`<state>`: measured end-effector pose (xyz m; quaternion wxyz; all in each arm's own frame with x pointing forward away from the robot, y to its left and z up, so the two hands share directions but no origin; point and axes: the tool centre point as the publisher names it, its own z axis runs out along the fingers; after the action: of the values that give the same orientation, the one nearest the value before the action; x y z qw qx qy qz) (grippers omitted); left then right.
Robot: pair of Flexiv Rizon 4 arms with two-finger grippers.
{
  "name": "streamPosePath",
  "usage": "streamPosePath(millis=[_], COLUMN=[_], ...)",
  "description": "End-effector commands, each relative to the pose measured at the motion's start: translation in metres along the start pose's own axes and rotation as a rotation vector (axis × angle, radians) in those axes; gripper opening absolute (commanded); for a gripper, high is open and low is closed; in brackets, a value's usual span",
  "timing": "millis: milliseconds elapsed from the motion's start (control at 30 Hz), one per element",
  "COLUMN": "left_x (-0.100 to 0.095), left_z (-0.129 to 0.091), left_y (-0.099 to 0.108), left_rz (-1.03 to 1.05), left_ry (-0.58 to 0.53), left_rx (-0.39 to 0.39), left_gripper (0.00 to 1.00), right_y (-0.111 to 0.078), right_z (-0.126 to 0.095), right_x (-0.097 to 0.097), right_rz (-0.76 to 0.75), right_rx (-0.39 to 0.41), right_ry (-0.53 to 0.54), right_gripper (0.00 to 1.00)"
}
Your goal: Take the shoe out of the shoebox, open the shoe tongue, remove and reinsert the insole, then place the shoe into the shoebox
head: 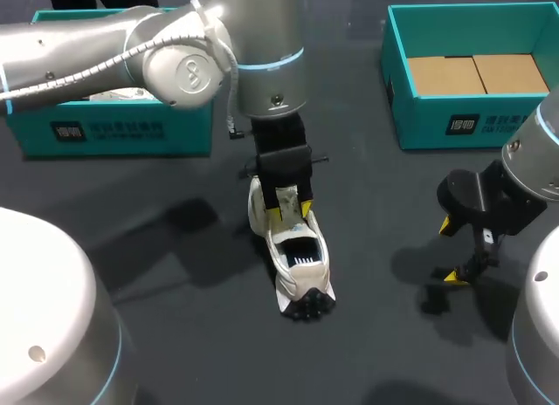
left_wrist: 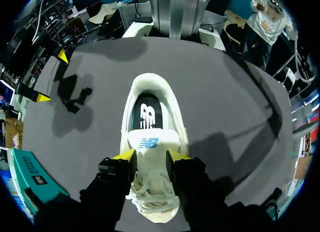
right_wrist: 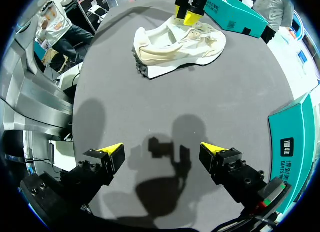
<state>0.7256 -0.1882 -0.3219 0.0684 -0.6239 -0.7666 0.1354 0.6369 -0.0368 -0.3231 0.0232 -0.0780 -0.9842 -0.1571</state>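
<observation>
A white shoe [head: 295, 264] stands upright in the middle of the dark table, its heel toward the near edge. My left gripper [head: 293, 209] comes down on it from above and is shut on the shoe tongue [left_wrist: 149, 141], one yellow tip on each side. Ahead of the fingers the dark insole [left_wrist: 145, 113] lies inside the shoe [left_wrist: 174, 109]. My right gripper [head: 449, 250] hangs open over bare table to the shoe's right, nothing between its fingers. In the right wrist view that gripper [right_wrist: 162, 149] is well short of the shoe [right_wrist: 175, 44], where the left gripper [right_wrist: 189, 16] grips.
A teal shoebox [head: 463, 117] with brown cardboard inside stands at the back right. A second teal box [head: 113, 130] with something white in it is at the back left, partly behind my left arm. My right gripper casts a shadow [right_wrist: 167, 157] on the table.
</observation>
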Motion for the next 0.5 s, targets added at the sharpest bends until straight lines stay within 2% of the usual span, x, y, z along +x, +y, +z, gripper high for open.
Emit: streamPosePath(millis=[33, 167, 267, 367, 500], left_x=[0.005, 0.005, 0.007, 0.01, 0.015], left_z=[0.017, 0.034, 0.035, 0.025, -0.003], left_y=[-0.006, -0.004, -0.007, -0.012, -0.027], left_rz=[-0.001, -0.012, -0.012, -0.013, -0.029], left_ry=[-0.021, -0.031, -0.052, -0.09, -0.151], left_rx=[-0.016, -0.003, -0.003, -0.032, -0.083], left_gripper=[0.37, 0.37, 0.37, 0.38, 0.43], right_y=[0.0, 0.0, 0.0, 0.0, 0.0], right_z=[0.0, 0.0, 0.0, 0.0, 0.0], right_x=[0.001, 0.001, 0.001, 0.001, 0.001], right_rz=[0.0, 0.0, 0.0, 0.0, 0.0], right_rx=[0.0, 0.0, 0.0, 0.0, 0.0], right_ry=[-0.002, -0.002, -0.002, -0.002, -0.002], right_gripper=[1.0, 1.0, 1.0, 1.0, 1.0])
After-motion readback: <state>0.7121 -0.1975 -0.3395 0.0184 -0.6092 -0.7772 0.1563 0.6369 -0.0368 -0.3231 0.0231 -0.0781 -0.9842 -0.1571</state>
